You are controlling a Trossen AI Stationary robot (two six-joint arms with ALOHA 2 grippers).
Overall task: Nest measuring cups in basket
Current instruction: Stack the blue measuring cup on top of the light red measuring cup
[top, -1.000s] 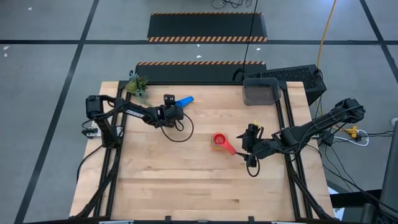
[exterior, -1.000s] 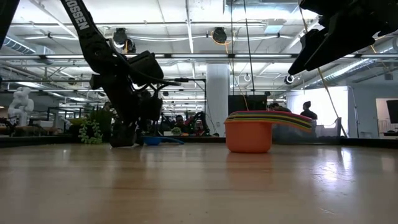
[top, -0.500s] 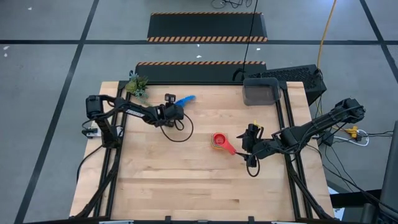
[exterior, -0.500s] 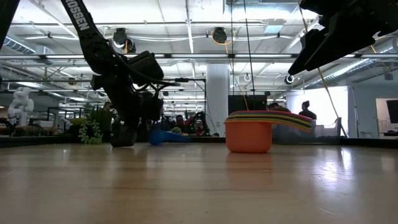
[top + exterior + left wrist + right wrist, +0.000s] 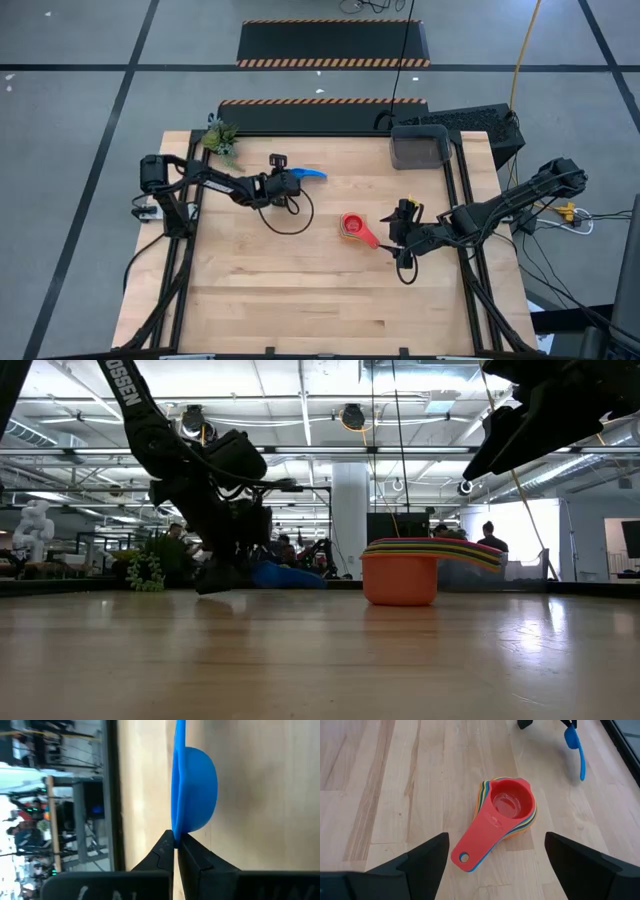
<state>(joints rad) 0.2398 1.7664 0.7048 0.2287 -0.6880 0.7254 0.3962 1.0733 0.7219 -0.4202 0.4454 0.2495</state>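
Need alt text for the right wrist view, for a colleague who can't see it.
A stack of nested cups, red cup on top with its handle pointing toward the camera, sits on the wooden table ahead of the open right gripper. Farther off, the left gripper holds a blue cup.

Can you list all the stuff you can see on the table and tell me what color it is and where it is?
blue measuring cup: one, blue, far left-middle of the table, pinched at its rim by the left gripper.
stack of measuring cups: one nested stack, red on top, orange at the bottom, table middle.
basket: one, dark grey, far right corner.
plant: one, green, far left corner.
keyboard: one, black, past the table's far right edge.
table: one, light wood.
left gripper: shut on the blue cup.
right gripper: open, just right of the stack.
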